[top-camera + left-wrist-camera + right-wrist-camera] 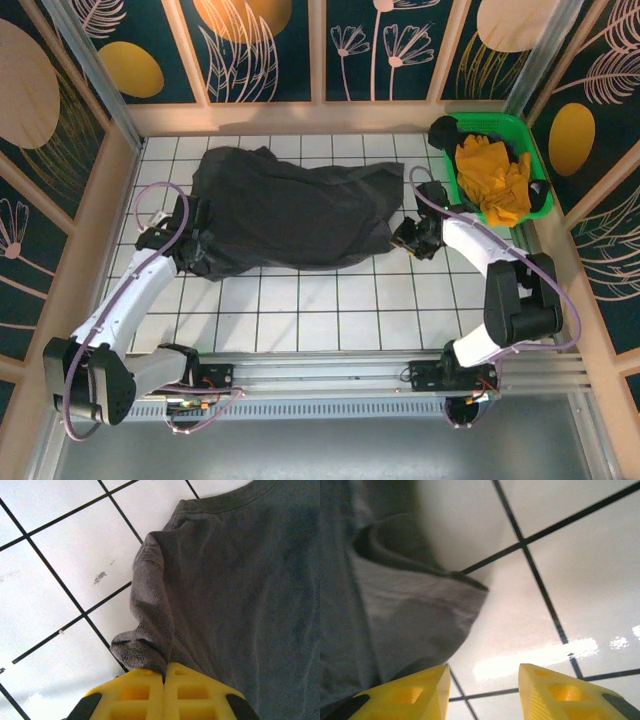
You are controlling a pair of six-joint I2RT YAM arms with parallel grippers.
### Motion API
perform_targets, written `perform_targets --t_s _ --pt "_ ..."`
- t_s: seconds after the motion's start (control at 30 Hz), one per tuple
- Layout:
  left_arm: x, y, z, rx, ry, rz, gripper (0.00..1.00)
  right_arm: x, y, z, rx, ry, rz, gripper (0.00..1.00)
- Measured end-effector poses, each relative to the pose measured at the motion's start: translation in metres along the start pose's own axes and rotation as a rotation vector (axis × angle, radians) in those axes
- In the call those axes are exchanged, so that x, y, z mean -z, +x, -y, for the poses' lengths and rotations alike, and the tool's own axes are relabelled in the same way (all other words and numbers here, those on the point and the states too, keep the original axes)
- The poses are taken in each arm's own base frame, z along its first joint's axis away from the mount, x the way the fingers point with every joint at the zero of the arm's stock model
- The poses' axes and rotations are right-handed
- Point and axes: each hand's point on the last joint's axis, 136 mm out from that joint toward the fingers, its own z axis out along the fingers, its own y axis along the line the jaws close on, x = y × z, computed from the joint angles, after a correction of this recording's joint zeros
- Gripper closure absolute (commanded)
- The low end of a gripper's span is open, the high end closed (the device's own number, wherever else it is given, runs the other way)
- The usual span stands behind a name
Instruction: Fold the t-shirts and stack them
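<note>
place: robot lab cell | table [330, 300]: white tiles, black grout | walls: wood-framed panels [270, 50] with painted leaves | mount: metal rail [330, 362] at near edge, left arm [130, 295] and right arm [480, 245] bolted on

R gripper [482, 676] at btm edge, jaws apart w/ a clear gap, nothing between them. Yellow fingers [415, 696] have cut-out pockets, black bases at the corners. Grey t-shirt [410, 615] takes the left side: dark curled fold up top, lighter panel below, edge tapering twd center. It lies on white tiled tabletop [585, 570]. View-left finger overlaps cloth edge; contact unclear. Black grout lines [535, 575] cross at upper right. Glare strip [540, 655] above the gap.
</note>
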Motion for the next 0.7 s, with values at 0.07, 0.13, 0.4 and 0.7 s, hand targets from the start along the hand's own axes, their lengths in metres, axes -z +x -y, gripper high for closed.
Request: perform_targets --t_s 0.07,0.13,0.4,0.7 --pt "-0.001 0.001 -0.002 -0.003 -0.004 -0.003 1.00 -0.008 -0.003 -0.004 -0.004 -0.015 0.003 0.59" --pt "-0.002 0.002 -0.002 -0.007 -0.006 -0.003 1.00 -0.016 -0.009 -0.009 -0.008 -0.029 0.010 0.59" --pt "-0.002 0.002 -0.002 -0.016 -0.005 -0.003 1.00 -0.045 -0.009 -0.002 -0.024 0.020 -0.038 0.60" --pt "-0.001 0.002 -0.001 -0.019 0.001 -0.004 1.00 -0.055 -0.022 -0.010 -0.030 0.027 -0.031 0.95"
